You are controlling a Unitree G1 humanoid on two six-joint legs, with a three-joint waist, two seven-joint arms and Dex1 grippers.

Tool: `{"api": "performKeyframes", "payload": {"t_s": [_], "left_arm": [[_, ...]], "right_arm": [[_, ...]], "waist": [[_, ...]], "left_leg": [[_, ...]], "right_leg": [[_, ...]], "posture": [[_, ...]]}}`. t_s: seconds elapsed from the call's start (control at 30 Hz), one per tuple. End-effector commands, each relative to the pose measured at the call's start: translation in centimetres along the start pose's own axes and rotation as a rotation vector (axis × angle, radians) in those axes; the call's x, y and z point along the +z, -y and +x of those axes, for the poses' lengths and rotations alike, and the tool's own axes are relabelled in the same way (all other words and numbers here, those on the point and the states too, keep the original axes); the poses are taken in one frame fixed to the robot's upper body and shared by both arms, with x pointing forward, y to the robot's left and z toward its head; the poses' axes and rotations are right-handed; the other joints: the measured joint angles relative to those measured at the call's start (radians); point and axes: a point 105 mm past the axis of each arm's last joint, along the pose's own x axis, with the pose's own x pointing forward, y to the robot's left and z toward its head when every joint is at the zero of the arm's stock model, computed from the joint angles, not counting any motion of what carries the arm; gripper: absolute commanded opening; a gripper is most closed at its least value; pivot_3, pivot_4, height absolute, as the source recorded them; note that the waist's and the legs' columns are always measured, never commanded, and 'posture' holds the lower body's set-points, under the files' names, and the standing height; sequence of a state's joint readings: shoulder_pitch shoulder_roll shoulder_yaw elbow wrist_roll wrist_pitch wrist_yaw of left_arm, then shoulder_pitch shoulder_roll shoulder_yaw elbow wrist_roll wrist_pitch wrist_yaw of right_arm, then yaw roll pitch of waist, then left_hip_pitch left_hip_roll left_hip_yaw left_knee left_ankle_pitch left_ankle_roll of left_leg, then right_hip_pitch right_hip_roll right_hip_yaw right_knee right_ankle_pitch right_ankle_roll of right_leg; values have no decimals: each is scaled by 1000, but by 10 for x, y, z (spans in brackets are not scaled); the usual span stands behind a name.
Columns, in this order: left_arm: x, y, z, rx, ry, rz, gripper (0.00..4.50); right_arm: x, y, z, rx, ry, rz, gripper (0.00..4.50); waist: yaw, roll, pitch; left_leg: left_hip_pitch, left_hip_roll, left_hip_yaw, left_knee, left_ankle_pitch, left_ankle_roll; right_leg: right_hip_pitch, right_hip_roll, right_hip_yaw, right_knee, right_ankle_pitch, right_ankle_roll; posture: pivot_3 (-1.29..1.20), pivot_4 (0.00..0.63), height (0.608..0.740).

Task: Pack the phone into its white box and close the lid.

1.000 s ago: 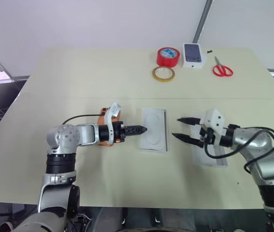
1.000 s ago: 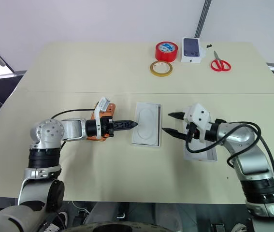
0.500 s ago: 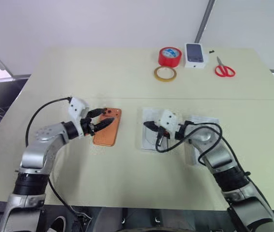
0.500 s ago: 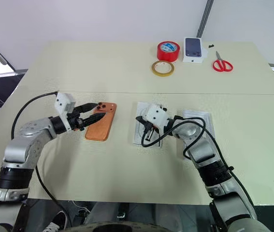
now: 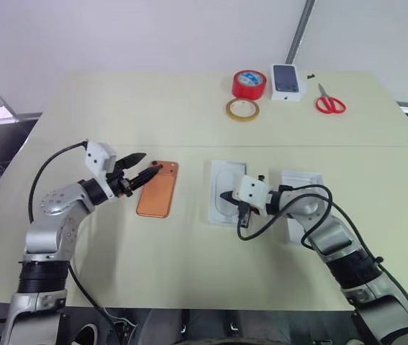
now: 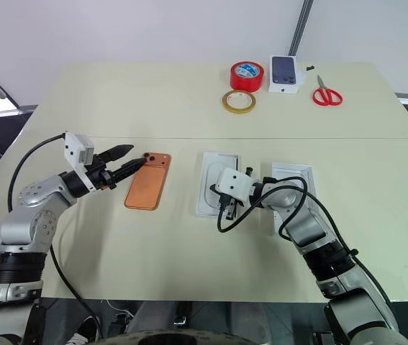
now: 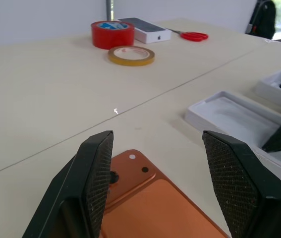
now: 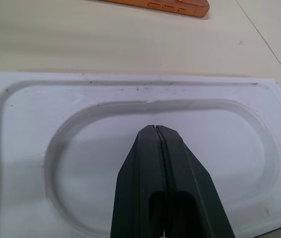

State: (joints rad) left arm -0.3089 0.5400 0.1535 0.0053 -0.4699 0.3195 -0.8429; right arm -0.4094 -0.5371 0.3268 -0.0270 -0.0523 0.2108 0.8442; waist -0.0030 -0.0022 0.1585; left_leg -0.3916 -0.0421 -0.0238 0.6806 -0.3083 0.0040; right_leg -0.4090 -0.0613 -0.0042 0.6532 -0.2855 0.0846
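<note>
Phone (image 5: 157, 189): flat on table (image 5: 117, 108), rigid, slick, likely fragile (grip long edges). Left gripper (image 5: 146, 166) open, empty, at its lens end. Right gripper (image 5: 224, 195) closed, empty, over insert (image 5: 219, 176)

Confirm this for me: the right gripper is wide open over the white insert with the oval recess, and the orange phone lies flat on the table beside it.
One thing is wrong: the right gripper is shut, not wide open. The right wrist view shows its two fingers pressed together over the white insert with the oval recess. The rest holds: the orange phone lies flat on the table beside it.
</note>
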Motion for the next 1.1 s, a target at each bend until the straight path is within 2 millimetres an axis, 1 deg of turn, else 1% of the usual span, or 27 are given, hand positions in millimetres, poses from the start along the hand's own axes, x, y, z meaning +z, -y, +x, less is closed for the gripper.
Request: {"api": "performKeyframes", "payload": {"t_s": [0.03, 0.23, 0.4, 0.57, 0.63, 0.7, 0.73, 0.83, 0.9, 0.93, 1.0, 1.03, 1.1], "left_arm": [[13, -7, -3, 17, 32, 34, 3035], [22, -5, 4, 13, 86, -12, 3035], [18, -2, 8, -5, 68, -41, 3035], [16, -1, 10, -11, 55, -76, 3035], [15, 1, 10, -16, 58, -76, 3035], [15, 2, 11, -16, 60, -74, 3035], [13, 2, 10, -16, 54, -89, 3035], [7, -1, 10, -9, 3, -143, 3035], [1, -5, 9, 4, -53, -154, 3035], [-1, -5, 7, -3, -76, -191, 3035], [-4, -14, -2, 10, -126, -267, 3035], [-6, -18, -7, 13, -163, -305, 3035], [-8, -22, -12, 12, -202, -352, 3035]], "right_arm": [[-4, 3, -5, -10, -26, -16, 26], [-4, -1, -10, 15, -52, -48, 26], [-17, -2, -16, 18, -106, -39, 26], [-19, 0, -20, 4, -123, -51, 26], [-11, 0, -20, 0, -88, -43, 26], [2, -2, -15, 8, -33, -23, 26], [5, -4, -13, 12, -26, -37, 26], [15, -3, -7, -3, 21, -1, 26], [23, 5, -5, -36, 57, 7, 26], [27, 10, -4, -54, 69, 2, 26], [45, 28, 0, -110, 128, -27, 26], [58, 35, 3, -127, 171, -26, 26], [73, 42, 8, -135, 223, -16, 26]], "waist": [[-5, 0, 0], [-6, 0, 0], [-7, 0, 0], [-5, 0, 0], [-4, 0, 0], [-4, 0, 0], [-5, 0, 0], [-9, 0, 0], [-12, 0, 0], [-12, 0, 0], [-17, 0, 0], [-17, 0, 1], [-16, 0, 1]], "left_leg": [[0, 0, 0, 0, 0, 0], [0, 0, 0, 0, 0, 0], [0, 0, 0, 0, 0, 0], [0, 0, 0, 0, 0, 0], [0, 0, 0, 1, 0, 0], [0, 0, 0, 1, 0, 0], [0, 0, 0, 1, 0, 0], [0, 0, 0, 1, 0, 0], [0, 0, 0, 1, 0, 0], [0, 0, 0, 1, 0, 0], [0, 0, 0, 1, 0, 0], [0, 0, 0, 1, 0, 0], [0, 0, 0, 1, 1, -1]], "right_leg": [[0, 0, 0, 0, 0, 0], [0, 0, 0, 0, 0, 0], [0, 0, 0, 0, 0, 0], [1, 0, 0, 0, 0, 0], [1, 0, 0, 0, 0, 0], [1, 0, 0, 0, 0, 0], [1, 0, 0, 0, 0, 0], [1, 0, 0, 0, 0, 0], [0, 0, 0, 1, 0, 0], [0, 0, 0, 1, 0, 0], [-1, 0, 0, 2, 0, 0], [-1, 0, 0, 2, 0, 0], [-2, 1, 0, 4, 0, 0]], "posture": [[0, 150, 740], [0, 150, 740], [0, 150, 740], [0, 150, 740], [0, 150, 740], [0, 150, 740], [0, 150, 740], [0, 150, 740], [0, 150, 740], [0, 150, 740], [0, 150, 740], [0, 150, 740], [0, 150, 740]]}}
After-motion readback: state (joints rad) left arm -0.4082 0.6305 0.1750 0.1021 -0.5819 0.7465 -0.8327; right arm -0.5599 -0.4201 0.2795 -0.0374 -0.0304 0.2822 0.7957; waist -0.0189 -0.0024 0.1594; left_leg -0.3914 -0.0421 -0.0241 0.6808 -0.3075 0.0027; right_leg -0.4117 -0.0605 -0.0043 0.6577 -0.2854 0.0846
